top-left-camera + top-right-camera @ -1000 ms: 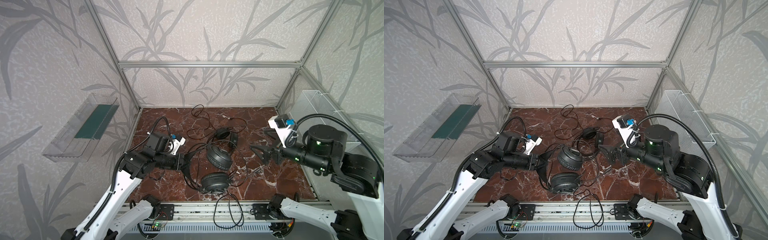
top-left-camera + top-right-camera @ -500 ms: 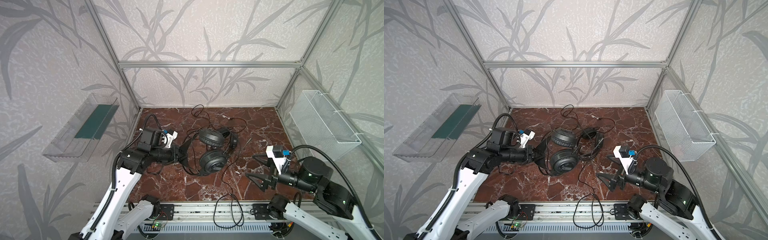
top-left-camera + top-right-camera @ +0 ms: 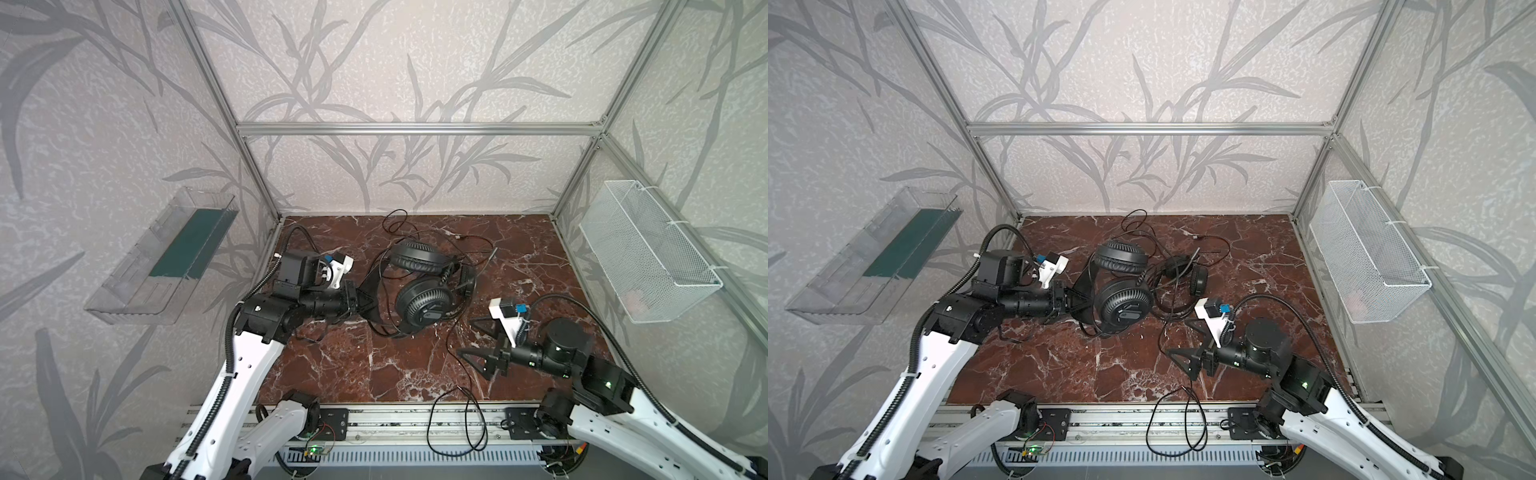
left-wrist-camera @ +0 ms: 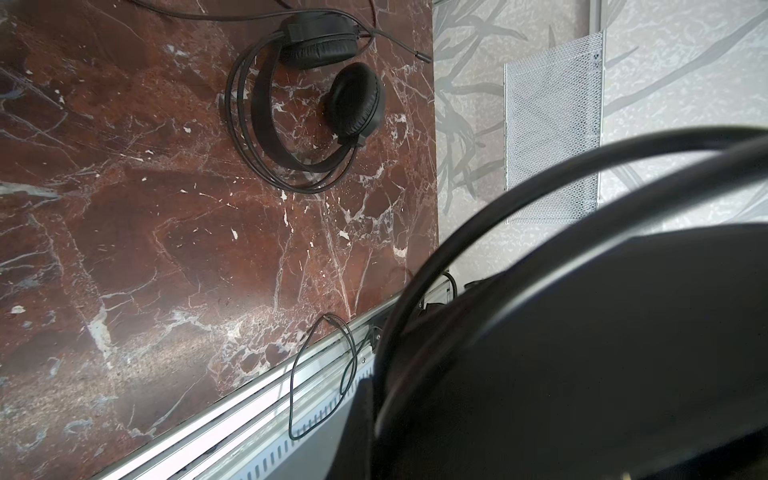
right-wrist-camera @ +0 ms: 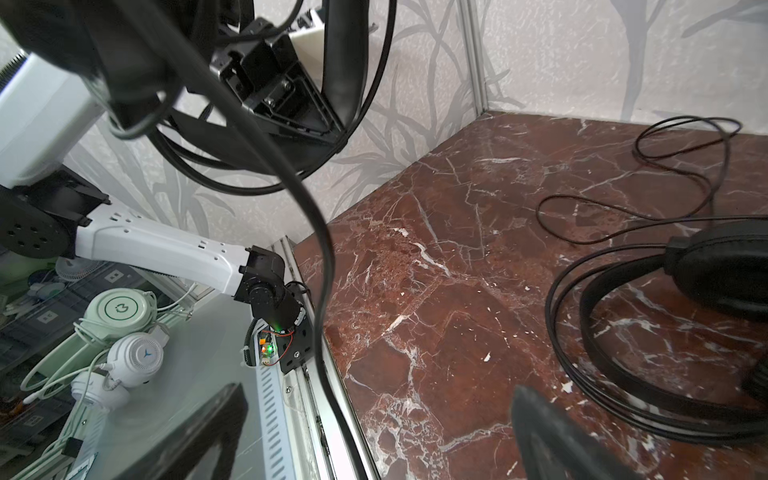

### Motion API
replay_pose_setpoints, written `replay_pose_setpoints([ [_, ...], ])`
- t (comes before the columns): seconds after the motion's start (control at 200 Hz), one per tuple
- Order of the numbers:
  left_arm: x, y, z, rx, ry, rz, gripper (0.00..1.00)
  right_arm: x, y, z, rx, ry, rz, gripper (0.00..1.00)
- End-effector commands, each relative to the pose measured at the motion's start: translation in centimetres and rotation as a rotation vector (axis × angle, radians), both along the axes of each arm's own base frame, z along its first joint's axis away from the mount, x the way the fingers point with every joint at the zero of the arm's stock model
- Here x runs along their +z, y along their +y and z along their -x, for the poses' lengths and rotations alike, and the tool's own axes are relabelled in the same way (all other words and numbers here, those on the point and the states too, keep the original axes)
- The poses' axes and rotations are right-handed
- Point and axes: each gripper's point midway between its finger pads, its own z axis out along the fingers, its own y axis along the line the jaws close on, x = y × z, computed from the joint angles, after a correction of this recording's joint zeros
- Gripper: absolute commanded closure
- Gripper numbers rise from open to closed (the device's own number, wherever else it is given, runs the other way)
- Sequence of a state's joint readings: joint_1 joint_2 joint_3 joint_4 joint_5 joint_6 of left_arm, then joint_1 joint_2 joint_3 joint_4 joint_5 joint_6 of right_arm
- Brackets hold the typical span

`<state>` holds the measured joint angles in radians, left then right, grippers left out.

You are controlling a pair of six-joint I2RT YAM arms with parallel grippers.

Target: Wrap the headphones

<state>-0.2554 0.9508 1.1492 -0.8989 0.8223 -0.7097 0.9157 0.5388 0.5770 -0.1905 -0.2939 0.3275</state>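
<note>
Headphones [image 3: 424, 301] (padded round cups, wire band) in tight-shut left gripper [image 3: 371, 297]; right gripper [image 3: 464, 336] wide, empty

Left claw [image 3: 370, 301] clamped tight; right claw [image 3: 465, 336] spread wide.

Both top views: we look steeply down from high at 6 o'clock, sharing the whole marble floor [image 3: 395, 374]. Left wrist: hard against held headset [image 4: 536, 178], facing 3 o'clock. Right wrist: low, facing 9 o'clock. Both catch lying headset [image 4: 307, 104].
</note>
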Motion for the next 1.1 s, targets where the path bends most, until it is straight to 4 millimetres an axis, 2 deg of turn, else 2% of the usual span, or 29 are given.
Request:
replay_pose_setpoints([
  [0.0,1.3,-0.5,-0.1,-0.012,-0.021,0.066,1.00,-0.5,2.3,0.2,0.023,-0.085,0.009,0.01],
  [0.035,1.2,-0.4,-0.2,-0.008,-0.019,0.066,1.00,-1.2,3.1,0.8,0.044,-0.102,0.036,0.01],
  [0.12,1.1,-0.4,-0.3,-0.005,-0.018,0.066,1.00,-2.8,3.9,0.7,0.028,-0.120,0.084,0.00],
  [0.21,1.0,-0.3,-0.4,-0.002,-0.017,0.063,1.00,-4.0,3.8,-0.2,-0.014,-0.120,0.124,0.09],
  [0.245,0.9,-0.3,-0.4,-0.004,-0.015,0.061,1.00,-4.2,3.6,-0.4,-0.030,-0.126,0.137,0.20],
  [0.335,0.6,-0.1,-0.4,-0.002,-0.012,0.051,1.00,-3.8,2.9,-0.9,-0.060,-0.157,0.164,0.64],
  [0.465,-0.3,0.3,-0.5,0.005,0.002,0.037,1.00,-0.7,1.0,-1.0,-0.094,-0.254,0.172,1.00],
  [0.66,-2.0,0.6,-0.6,0.005,0.037,0.011,1.00,5.7,-1.6,-1.3,-0.158,-0.419,0.162,1.00],
  [0.77,-1.7,0.5,-0.6,-0.004,0.030,0.019,1.00,8.8,-2.4,-2.4,-0.233,-0.491,0.178,1.00],
  [0.865,-1.3,0.4,-0.3,-0.016,0.021,0.025,1.00,10.6,-3.0,-3.7,-0.294,-0.558,0.216,1.00],
  [0.955,-0.8,0.4,0.2,-0.026,0.010,0.035,1.00,10.8,-3.5,-5.2,-0.332,-0.546,0.251,1.00],
  [1.095,0.4,0.6,0.8,-0.017,-0.017,0.049,1.00,9.0,-5.5,-8.5,-0.415,-0.373,0.241,1.00],
])
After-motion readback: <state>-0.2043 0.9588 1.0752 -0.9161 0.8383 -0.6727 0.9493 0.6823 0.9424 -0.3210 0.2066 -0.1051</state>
